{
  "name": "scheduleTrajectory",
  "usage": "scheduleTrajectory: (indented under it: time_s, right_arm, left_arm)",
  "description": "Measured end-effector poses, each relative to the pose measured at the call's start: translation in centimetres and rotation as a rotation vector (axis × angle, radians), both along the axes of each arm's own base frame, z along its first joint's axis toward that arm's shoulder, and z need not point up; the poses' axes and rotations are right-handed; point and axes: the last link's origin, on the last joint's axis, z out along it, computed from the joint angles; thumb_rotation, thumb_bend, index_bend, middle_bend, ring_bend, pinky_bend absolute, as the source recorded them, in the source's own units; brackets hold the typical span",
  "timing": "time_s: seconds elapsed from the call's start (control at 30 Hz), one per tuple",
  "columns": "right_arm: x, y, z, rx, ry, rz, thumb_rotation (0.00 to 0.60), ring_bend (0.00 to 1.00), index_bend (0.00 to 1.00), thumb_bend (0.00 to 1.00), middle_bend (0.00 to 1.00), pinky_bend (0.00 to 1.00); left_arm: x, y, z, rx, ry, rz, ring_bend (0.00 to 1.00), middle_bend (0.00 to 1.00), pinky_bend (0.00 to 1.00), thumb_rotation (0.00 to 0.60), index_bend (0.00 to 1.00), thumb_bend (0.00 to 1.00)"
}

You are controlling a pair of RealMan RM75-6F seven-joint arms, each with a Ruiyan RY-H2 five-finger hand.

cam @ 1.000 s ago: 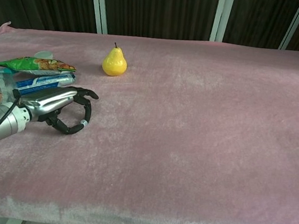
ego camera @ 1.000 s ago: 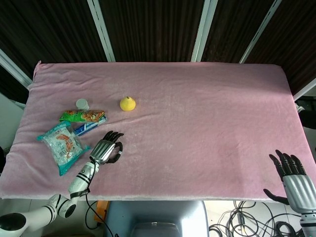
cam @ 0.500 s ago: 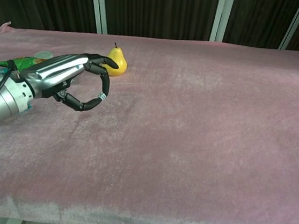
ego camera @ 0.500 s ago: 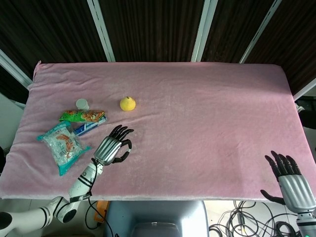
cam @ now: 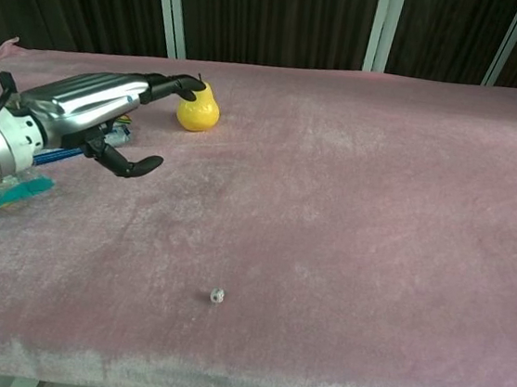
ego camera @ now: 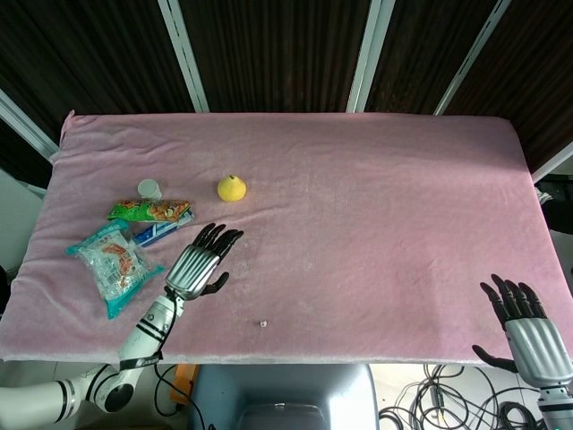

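While the left hand [ego camera: 199,265] hovers spread and empty, bare pink worktop [ego camera: 376,215] stretches to its right. The right hand [ego camera: 524,324], fingers apart, holds nothing past the near edge. Packet [ego camera: 149,210] print beside the left hand is unreadable.

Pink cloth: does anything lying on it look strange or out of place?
Yes. A tiny pale object lies alone on the pink cloth near the front edge, apart from the pear and snack packets.

the table [ego camera: 376,206] wears a pink cloth with a soft, matt, velvety nap. the left hand [ego camera: 199,265] has a brushed silver metal back and glossy black plastic fingers [cam: 173,86]; the right hand [ego camera: 528,331] looks the same. the pear [cam: 198,110] is smooth, shiny yellow. the snack packets [ego camera: 116,260] are crinkled glossy plastic film. a tiny pale bead [cam: 217,295] looks hard and smooth.
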Motion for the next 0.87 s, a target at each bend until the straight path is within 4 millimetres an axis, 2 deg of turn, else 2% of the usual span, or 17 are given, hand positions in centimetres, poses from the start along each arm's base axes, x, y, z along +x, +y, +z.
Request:
scheduleTrajectory:
  time_s: [0.13,0.27,0.43,0.6,0.67,0.87]
  right_arm:
    - [0.0,0.0,-0.1,0.003,0.005,-0.001,0.6,0.0,0.0,0.28,0.0,0.0]
    - [0.0,0.0,-0.3,0.006,0.009,-0.004,0.6,0.0,0.0,0.28,0.0,0.0]
    - [0.0,-0.1,-0.6,0.011,0.023,-0.006,0.6,0.0,0.0,0.28,0.0,0.0]
    - [0.0,-0.2,-1.1,0.004,0.041,-0.011,0.6,0.0,0.0,0.28,0.0,0.0]
    - [0.1,-0.2,-1.2,0.002,0.043,-0.011,0.6,0.0,0.0,0.28,0.0,0.0]
    - [-0.1,-0.2,-1.4,0.006,0.053,-0.015,0.6,0.0,0.0,0.28,0.0,0.0]
  left_arm:
    - [-1.2,-1.9,1.8,0.011,0.066,-0.001,0.0,0.03,0.06,0.6,0.0,0.41]
    - [-4.5,-4.7,4.7,0.053,0.145,0.051,0.0,0.03,0.06,0.6,0.0,0.4]
    - [-6.8,-6.3,6.0,0.075,0.171,0.09,0.0,0.0,0.05,0.6,0.0,0.4]
    - [-12.7,-9.3,8.6,0.206,0.16,0.222,0.0,0.0,0.04,0.6,0.0,0.4]
    - [-14.4,-10.8,9.8,0.266,0.17,0.236,0.0,0.0,0.04,0.6,0.0,0.4]
    - [-14.7,-12.3,10.6,0.3,0.142,0.202,0.0,0.0,0.04,0.6,0.0,0.4]
